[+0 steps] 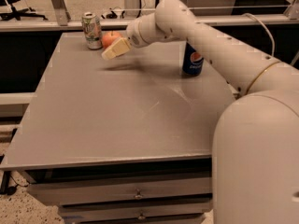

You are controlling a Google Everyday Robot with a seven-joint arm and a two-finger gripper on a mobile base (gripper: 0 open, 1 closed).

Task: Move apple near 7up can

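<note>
The grey table (117, 125) stands before me with the white arm (219, 45) reaching out over it from the big rounded body at the near right, stretching toward the far left corner. At the end of the arm the gripper (116, 49) hangs a little above the tabletop, its cream tip pointing down and to the left, with a faint shadow on the surface beneath it. Whether the gripper is clenched or released I cannot tell from where I stand. The apple (110, 37) sits at the far edge of the table, just behind the gripper, which covers its lower right side; I cannot tell whether the two are touching. The can (92, 30) stands upright just beside the apple, on its left, close to the far left corner. A Pepsi can (192, 60) stands upright further right, well apart from the apple and partly hidden behind the arm. Under the tabletop, at the near side, are shallow drawers (135, 195) with small handles
</note>
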